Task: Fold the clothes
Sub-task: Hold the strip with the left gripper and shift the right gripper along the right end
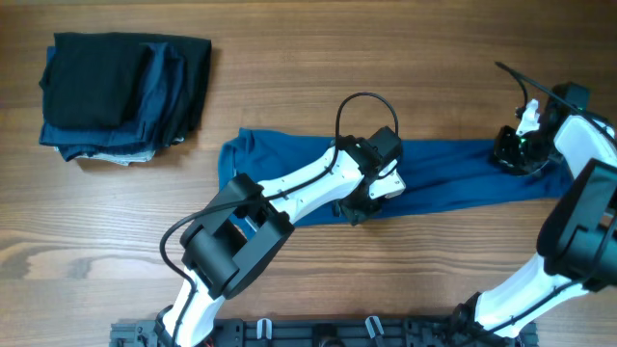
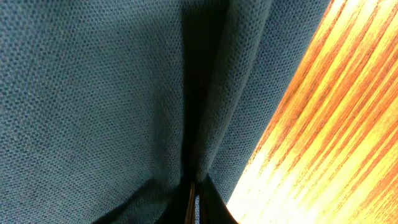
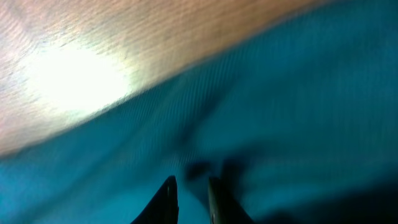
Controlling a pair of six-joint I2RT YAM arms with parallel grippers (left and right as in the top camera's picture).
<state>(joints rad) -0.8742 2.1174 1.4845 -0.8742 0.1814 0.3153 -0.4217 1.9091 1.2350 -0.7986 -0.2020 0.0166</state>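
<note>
Because the blue polo shirt (image 1: 453, 183) is a soft, light, dimpled knit that will likely sag and crease, take it by hems or seams, not mid-panel. It lies as a long band across the wooden table (image 1: 386, 58). Your left gripper (image 1: 355, 210) pinches a ridge at its near edge. Whether your right gripper (image 1: 513, 152), at its right end, grips it is too blurred to tell.

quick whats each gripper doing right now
left gripper: closed, pinching a fold of the blue polo shirt
right gripper: low over the shirt, jaws slightly apart, view blurred; cannot tell if it holds anything
</note>
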